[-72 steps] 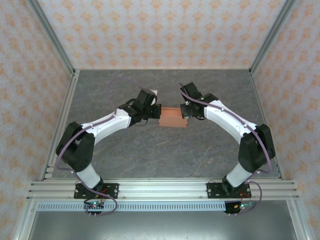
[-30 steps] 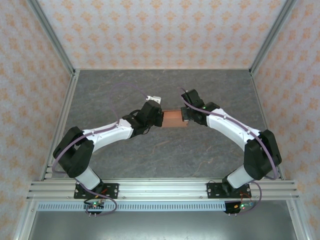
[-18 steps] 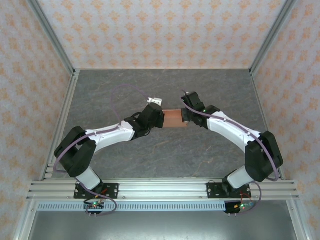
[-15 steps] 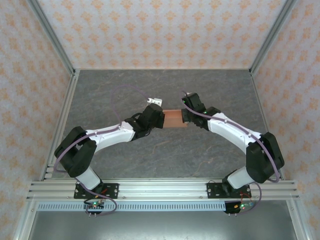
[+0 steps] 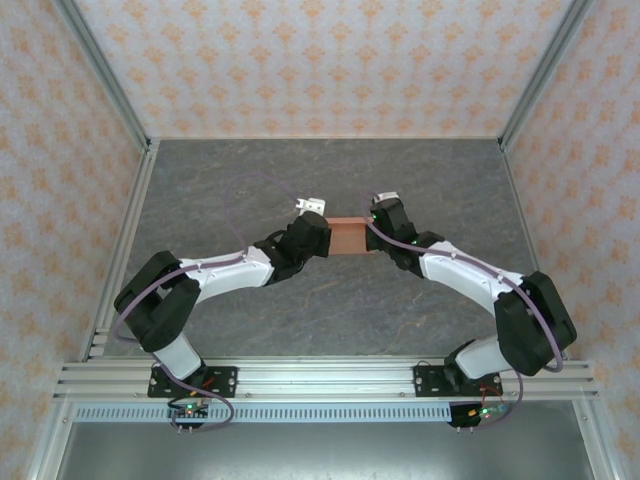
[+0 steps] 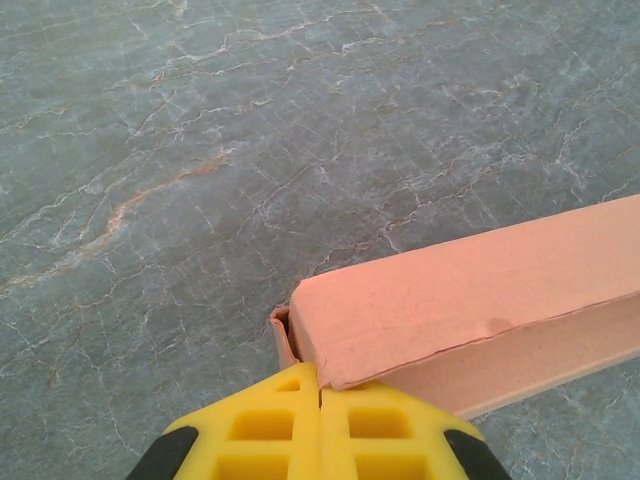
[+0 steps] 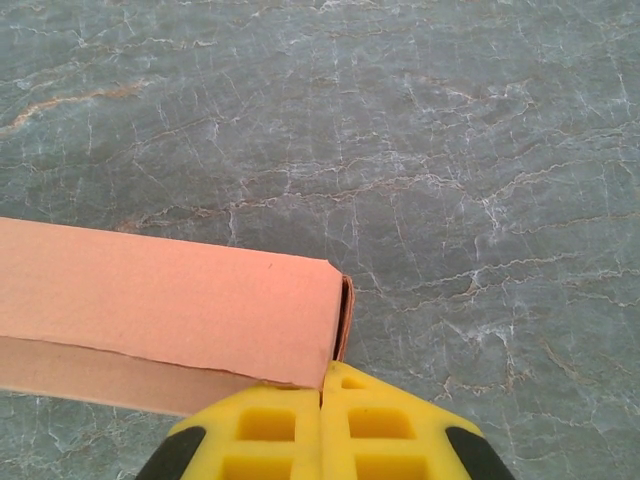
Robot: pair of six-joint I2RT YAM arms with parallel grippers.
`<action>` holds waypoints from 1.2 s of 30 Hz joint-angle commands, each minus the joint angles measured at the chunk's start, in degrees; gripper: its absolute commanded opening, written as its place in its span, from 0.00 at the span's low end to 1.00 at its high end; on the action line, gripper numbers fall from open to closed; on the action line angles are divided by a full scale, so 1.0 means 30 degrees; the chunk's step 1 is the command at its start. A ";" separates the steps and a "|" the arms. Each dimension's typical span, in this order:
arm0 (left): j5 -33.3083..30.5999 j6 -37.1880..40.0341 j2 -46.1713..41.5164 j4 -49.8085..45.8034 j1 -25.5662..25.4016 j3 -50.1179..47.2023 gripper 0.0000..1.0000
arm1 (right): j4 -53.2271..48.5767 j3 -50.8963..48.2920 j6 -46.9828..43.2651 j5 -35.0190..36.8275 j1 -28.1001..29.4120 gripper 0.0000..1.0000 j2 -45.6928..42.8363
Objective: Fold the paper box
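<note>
Compared with earlier, the left arm (image 5: 220, 272) and right arm (image 5: 460, 272) have stretched out lower and flatter, their wrists closer to the surface (image 5: 330, 310). The paper box (image 5: 348, 238) stays between the two sets of jaws. Both are clenched with pads meeting and nothing between them, and each set of tips touches one end corner of the box (image 6: 470, 300) (image 7: 160, 300). The surface is grey and marbled. The walls (image 5: 320, 60) have pale wallpaper with orange motifs, and metal posts (image 5: 100, 70) stand at the corners.
</note>
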 commanded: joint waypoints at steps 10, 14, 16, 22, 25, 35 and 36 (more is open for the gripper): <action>-0.0470 0.0371 0.0663 -0.0991 -0.0598 -0.0911 0.00 | -0.1481 0.0015 0.0251 -0.0774 0.0154 0.13 -0.1538; -0.0707 0.0523 0.0644 -0.1049 -0.0683 -0.0831 0.00 | -0.2244 0.0188 0.0298 -0.1339 0.0154 0.21 -0.2051; -0.0798 0.0570 0.0648 -0.1104 -0.0729 -0.0846 0.00 | -0.2732 0.0266 0.0189 -0.1706 0.0150 0.24 -0.2251; -0.0936 0.0577 0.0669 -0.1276 -0.0732 -0.0704 0.00 | -0.4351 0.0634 0.0077 -0.2877 0.0139 0.31 -0.3294; -0.0971 0.0584 0.0619 -0.1303 -0.0753 -0.0651 0.00 | -0.5045 0.0989 0.0034 -0.2968 0.0146 0.34 -0.4216; -0.0976 0.0613 0.0549 -0.1221 -0.0749 -0.0688 0.00 | -0.4793 0.3335 0.2214 -0.6520 -0.3170 0.44 -0.2260; -0.0961 0.0614 0.0534 -0.1199 -0.0760 -0.0727 0.00 | -0.4677 0.3497 0.2435 -0.6816 -0.3474 0.45 -0.1862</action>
